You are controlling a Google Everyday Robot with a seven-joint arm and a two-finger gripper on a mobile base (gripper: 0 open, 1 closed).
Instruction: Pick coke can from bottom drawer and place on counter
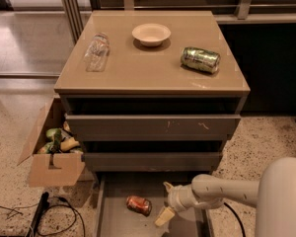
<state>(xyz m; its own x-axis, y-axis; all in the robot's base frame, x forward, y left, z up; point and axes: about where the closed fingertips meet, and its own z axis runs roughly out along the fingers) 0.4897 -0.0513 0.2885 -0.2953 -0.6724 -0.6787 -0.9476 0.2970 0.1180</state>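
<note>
From my station I see the gripper [166,201] low down inside the bottom drawer [117,222], which is pulled out at the foot of the cabinet. Its two pale fingers [164,216] are spread wide with nothing between them, pointing left toward the coke can [139,205]. The can lies on its side on the drawer floor, just beside the fingertips; I cannot tell if they touch it. The arm [227,191] reaches in from the right, across the drawer's right edge. Above it, the two upper drawers [153,127] each stand a little way out. The counter [148,70] on top carries a pale bowl [151,33] near the back, a green can [201,59] lying on its side to the right, and a clear plastic bottle [97,52] lying on the left. On the floor left of the cabinet sits an open cardboard box [54,164] with some items in it, and black cables [59,216] trail in front of it.
</note>
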